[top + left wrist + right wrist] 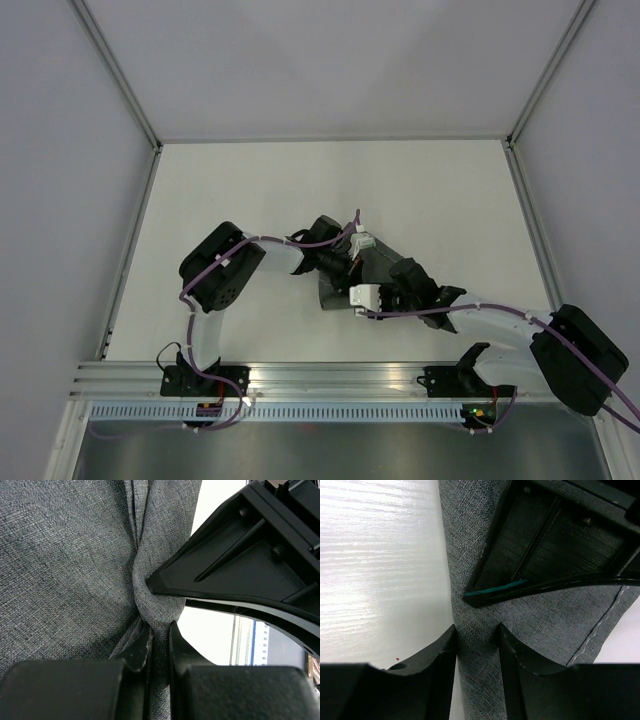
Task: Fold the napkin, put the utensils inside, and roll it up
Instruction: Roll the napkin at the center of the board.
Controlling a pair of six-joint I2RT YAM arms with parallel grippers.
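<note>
The dark grey napkin (333, 293) lies bunched at the table's middle, mostly covered by both grippers. My left gripper (159, 630) is shut on a narrow pinched fold of the napkin (65, 560). My right gripper (476, 636) is closing on a thicker folded edge of the napkin (555, 615), whose light stitched line (600, 630) shows at the right. Each wrist view shows the other gripper's black fingers close above the cloth. In the top view the left gripper (352, 262) and right gripper (388, 280) meet tip to tip over the napkin. No utensils are in view.
The white table (330, 190) is walled by grey panels on three sides. An aluminium rail (330, 378) with both arm bases runs along the near edge. White tabletop (375, 565) shows to the left of the cloth in the right wrist view.
</note>
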